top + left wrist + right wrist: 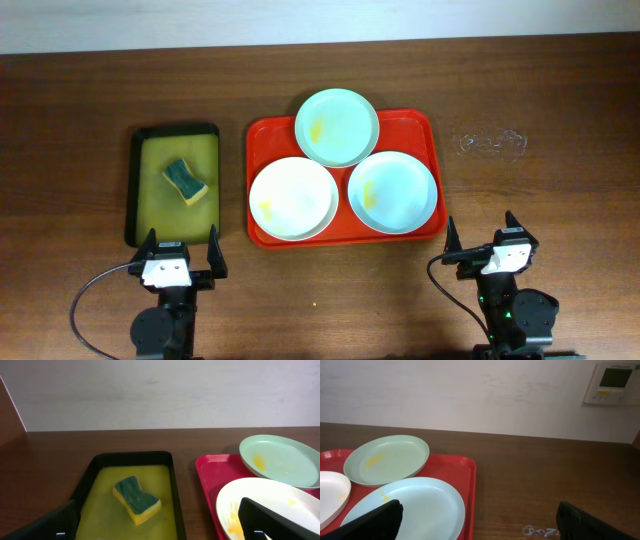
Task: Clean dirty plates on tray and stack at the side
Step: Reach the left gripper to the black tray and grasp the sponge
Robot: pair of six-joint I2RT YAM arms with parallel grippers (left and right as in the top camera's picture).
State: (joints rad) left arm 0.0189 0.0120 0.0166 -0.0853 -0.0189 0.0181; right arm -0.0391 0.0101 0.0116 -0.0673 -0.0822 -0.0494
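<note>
Sitting on one red tray (421, 128), three smeared plates (337, 127); left tool (181, 244) and right tool (480, 229) both spread.

Three plates (337, 127) lie on the tray (270, 140); left of it, a sponge (185, 181) lies in a smaller tray (150, 215).

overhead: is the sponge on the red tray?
No, the sponge lies in the small black-rimmed tray, apart to the left of the red tray.

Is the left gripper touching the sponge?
Apart. Overhead shows the left gripper short of the sponge, bare yellow tray between them.
</note>
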